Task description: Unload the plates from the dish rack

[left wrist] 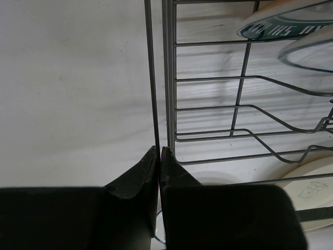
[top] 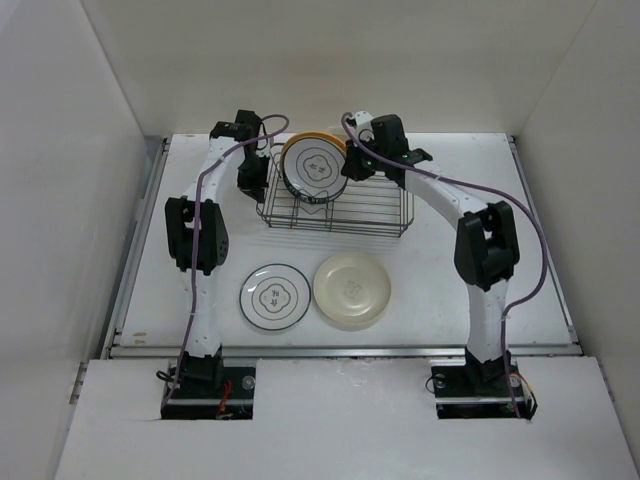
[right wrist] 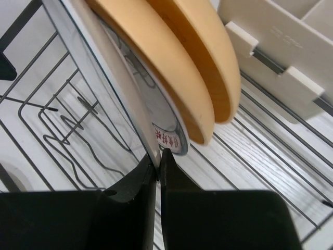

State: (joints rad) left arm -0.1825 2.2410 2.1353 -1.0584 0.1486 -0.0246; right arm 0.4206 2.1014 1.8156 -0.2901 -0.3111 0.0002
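Pinching white plate point(right wrist: 120, 89) by its rim — right end effector point(right wrist: 158, 156) nearly closed.

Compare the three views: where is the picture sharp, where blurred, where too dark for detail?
Top external: even, soft light, sharp dish rack. Left wrist: lettered plate blurred, left gripper nearly featureless black. Right wrist: yellow-orange plate soft, right gripper equally dark.

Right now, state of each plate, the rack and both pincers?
left pincer: shut on the dish rack's side wire.
right pincer: shut on the lettered-rim plate's edge.
lettered-rim plate: upright in the rack.
yellow-orange plate: upright in the rack, behind it.
ringed plate: flat on the table.
cream plate: flat on the table.
dish rack: two plates left.
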